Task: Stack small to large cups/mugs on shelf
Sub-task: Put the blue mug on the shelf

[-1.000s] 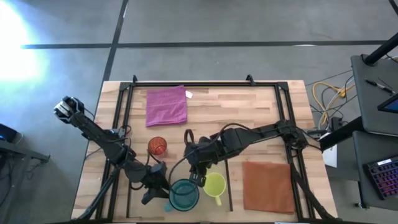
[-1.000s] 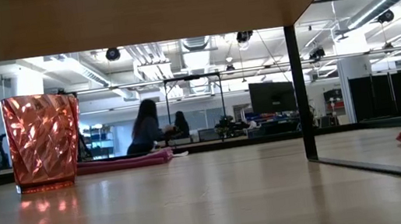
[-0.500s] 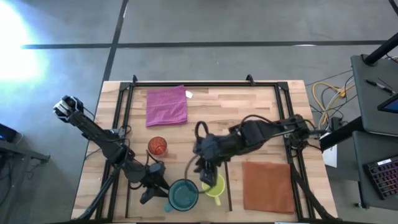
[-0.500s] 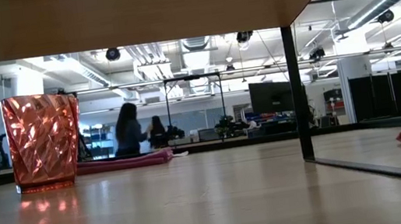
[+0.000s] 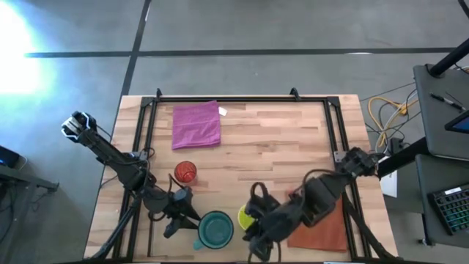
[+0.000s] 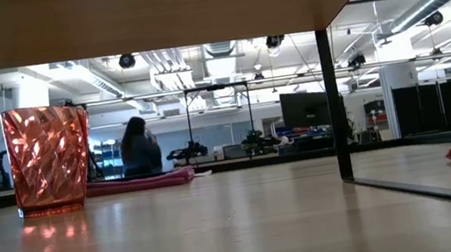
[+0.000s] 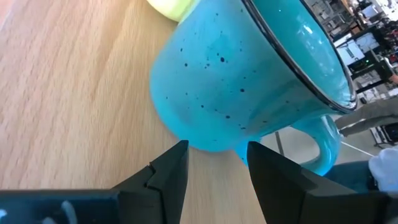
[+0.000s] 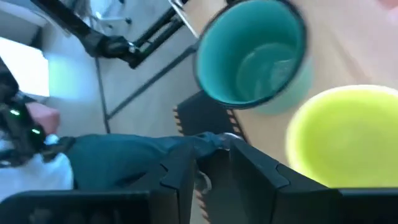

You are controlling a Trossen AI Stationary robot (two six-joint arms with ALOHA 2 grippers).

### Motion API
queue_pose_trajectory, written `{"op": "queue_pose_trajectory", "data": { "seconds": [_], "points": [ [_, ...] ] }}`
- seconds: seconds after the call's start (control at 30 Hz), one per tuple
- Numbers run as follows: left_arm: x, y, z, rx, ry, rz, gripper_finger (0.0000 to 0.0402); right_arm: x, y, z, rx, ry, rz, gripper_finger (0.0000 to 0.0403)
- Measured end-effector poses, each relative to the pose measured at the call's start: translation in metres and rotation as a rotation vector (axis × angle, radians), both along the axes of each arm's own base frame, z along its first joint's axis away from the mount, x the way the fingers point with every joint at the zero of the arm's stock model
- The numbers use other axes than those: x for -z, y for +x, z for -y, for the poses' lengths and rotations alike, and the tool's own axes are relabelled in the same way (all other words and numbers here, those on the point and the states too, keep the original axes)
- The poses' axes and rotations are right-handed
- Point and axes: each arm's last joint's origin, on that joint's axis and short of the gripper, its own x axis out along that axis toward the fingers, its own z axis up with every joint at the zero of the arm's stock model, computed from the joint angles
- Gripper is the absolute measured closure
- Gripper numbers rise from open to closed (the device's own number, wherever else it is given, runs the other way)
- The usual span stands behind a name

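Two robot arms work at the near edge of a wooden counter.

From above, the right hand [image 5: 258, 246] hovers beside the yellow mug [image 5: 245, 217]. Left wrist view: narrow-parted, empty left hand [image 7: 214, 163] nearly touches the teal mug [image 7: 249, 74], which a nudge could tip off the edge.

— Are we reading any words, numbers or brand marks anywhere?

— No, we are finding nothing legible. We are looking over the teal mug [image 7: 249, 81] up close, and it is showing only dark speckles, no lettering.

— And the red-orange cup [image 6: 48, 158]?

— We are seeing just a faceted pattern on it. The screens in the room beyond the table are showing too small for us to read.
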Motion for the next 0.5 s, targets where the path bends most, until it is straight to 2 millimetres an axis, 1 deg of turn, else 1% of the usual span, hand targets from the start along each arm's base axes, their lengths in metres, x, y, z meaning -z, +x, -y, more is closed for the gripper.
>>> {"op": "queue_pose_trajectory", "data": {
  "seconds": [0.1, 0.23, 0.37, 0.5],
  "points": [
    [0.0, 0.0, 0.0, 0.004, 0.005, 0.006, 0.0251, 0.009, 0.006, -0.018, 0.005, 0.033, 0.02, 0.0307],
    [-0.001, 0.0, 0.0, 0.004, 0.003, 0.007, 0.0251, 0.031, 0.015, -0.036, 0.008, 0.035, -0.011, 0.0308],
    [-0.001, 0.0, 0.0, 0.003, 0.003, 0.008, 0.0251, 0.046, 0.023, -0.045, 0.041, 0.046, -0.033, 0.0321],
    [-0.001, 0.0, 0.0, 0.004, 0.007, 0.015, 0.0251, 0.052, 0.031, -0.049, 0.099, 0.057, 0.006, 0.0343]
  ]
}}
